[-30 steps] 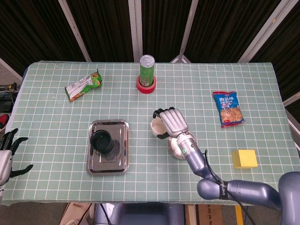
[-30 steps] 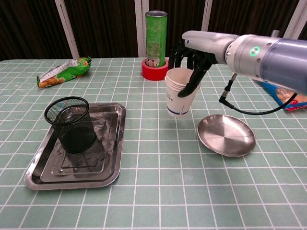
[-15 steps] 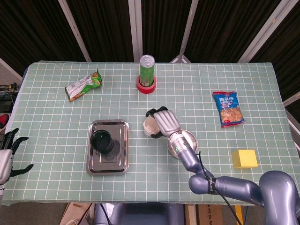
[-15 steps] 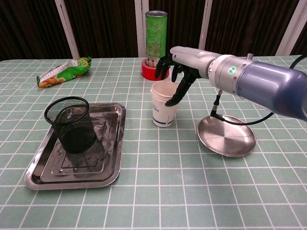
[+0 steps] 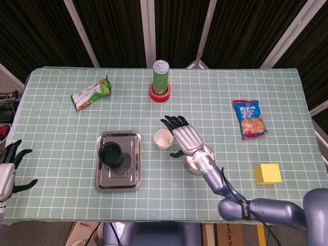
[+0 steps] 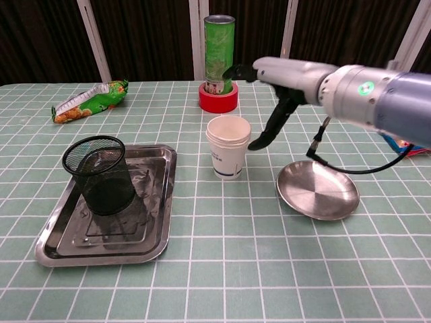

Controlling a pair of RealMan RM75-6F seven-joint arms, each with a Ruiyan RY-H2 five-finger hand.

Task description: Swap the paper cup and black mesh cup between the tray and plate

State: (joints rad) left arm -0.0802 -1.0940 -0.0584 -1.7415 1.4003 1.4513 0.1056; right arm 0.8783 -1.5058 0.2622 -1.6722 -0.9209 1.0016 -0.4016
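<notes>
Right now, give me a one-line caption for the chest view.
Right hand open beside the paper cup standing on the table between tray and empty plate; black mesh cup on tray.

**No legible text**

The paper cup (image 6: 228, 146) carries blue print near its base, too small to read. The green snack bag (image 5: 91, 93) at far left, the blue snack bag (image 5: 249, 119) at right and the green can (image 6: 219, 46) all show printing, none readable.

right hand (image 6: 273, 101) hovers spread beside upright paper cup (image 6: 227, 147), between tray (image 6: 50, 235) and plate (image 6: 318, 192).
</notes>
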